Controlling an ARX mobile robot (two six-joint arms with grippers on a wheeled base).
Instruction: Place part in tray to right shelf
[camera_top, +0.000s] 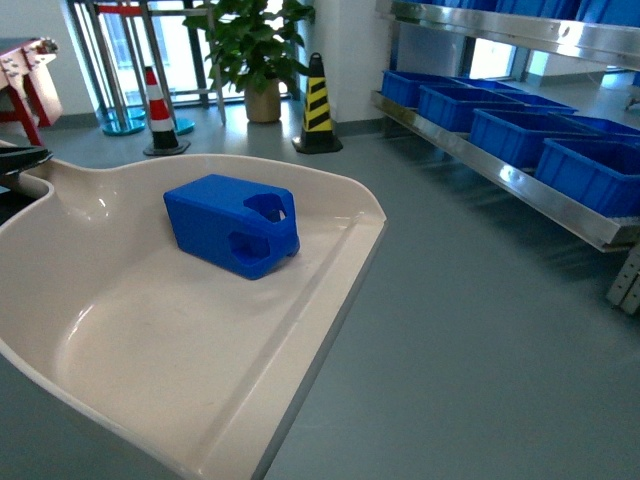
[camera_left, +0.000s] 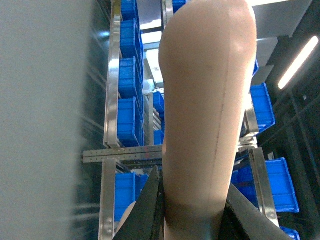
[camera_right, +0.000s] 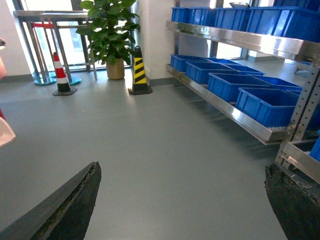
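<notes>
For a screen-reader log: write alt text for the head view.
A small blue part lies inside a large cream tray held close in the foreground, above grey floor. At right, a steel shelf carries a row of blue crates; a potted plant and two traffic cones stand behind.

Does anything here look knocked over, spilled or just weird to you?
Nothing looks spilled or broken. The blue part lies on its side at an angle in the cream tray. The blue crates sit in a neat row on the steel shelf, and both traffic cones stand upright.
</notes>
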